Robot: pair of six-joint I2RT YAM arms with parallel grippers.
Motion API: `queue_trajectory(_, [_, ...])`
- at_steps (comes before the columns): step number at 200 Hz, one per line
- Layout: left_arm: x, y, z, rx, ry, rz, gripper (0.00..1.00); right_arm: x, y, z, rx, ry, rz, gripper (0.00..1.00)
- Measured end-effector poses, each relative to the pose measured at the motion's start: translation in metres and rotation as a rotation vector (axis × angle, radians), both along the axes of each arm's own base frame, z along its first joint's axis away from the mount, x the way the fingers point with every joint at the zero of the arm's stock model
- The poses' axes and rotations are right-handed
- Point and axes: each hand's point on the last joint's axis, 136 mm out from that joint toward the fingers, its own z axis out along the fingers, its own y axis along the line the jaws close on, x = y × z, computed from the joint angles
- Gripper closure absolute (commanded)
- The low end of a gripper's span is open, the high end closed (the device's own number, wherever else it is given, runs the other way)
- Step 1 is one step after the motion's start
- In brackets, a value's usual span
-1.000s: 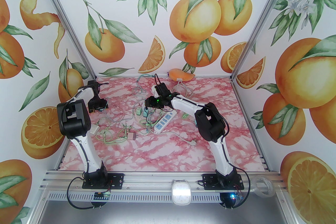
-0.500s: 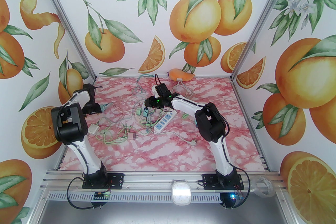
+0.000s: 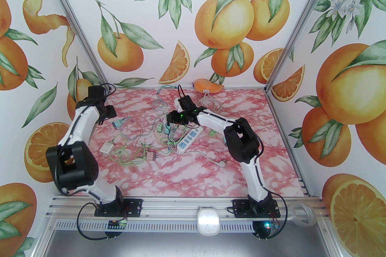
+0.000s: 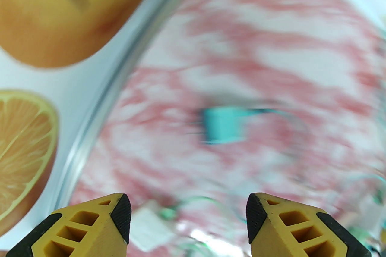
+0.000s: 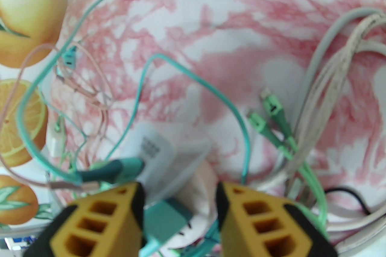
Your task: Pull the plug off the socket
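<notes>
1. One teal plug (image 3: 117,124) lay loose on the table (image 3: 193,183), prongs bare. It was near the left wall and well apart from the strip (image 3: 188,139). The left wrist view showed it blurred, with its cord trailing off to the right.
2. The strip lay slanted near the table's middle, its far end under the right gripper (image 5: 179,189).
3. A second plug (image 5: 164,219), also teal, sat at the strip's rounded white end. It was between the right gripper's fingers and just beside the left one.
4. The right gripper's jaws stood partly spread, straddling that plug and the strip's end. I could not tell whether they pinched either one.
5. The left gripper (image 4: 188,200) hung near the left wall, just beyond the loose plug. Its jaws were spread wide with nothing between them.
6. A pale adapter (image 5: 156,147) lay just beyond the right gripper's fingers, with a dark teal connector touching it.
7. Two green cable ends (image 5: 273,108) lay to the right of it, beside a bundle of grey-white cords (image 5: 328,69).
8. Thin teal and pink cords looped over the table around the strip.
9. A white block (image 3: 107,147) and a pink one (image 3: 151,156) lay among the cords nearer the arms.
</notes>
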Motion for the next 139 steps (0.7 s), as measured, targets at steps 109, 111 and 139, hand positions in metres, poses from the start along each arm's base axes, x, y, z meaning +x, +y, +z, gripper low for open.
queue_trajectory(109, [-0.052, -0.186, -0.013, -0.208, -0.098, -0.485, 0.38, -0.013, 0.003, 0.002, -0.047, 0.059, -0.029, 0.47])
queue_trajectory(111, [-0.053, -0.187, -0.015, -0.211, -0.095, -0.490, 0.38, -0.014, 0.003, 0.003, -0.048, 0.060, -0.032, 0.47])
queue_trajectory(139, [-0.065, -0.197, -0.032, -0.248, -0.061, -0.529, 0.41, -0.026, 0.001, 0.005, -0.102, 0.076, -0.061, 0.46])
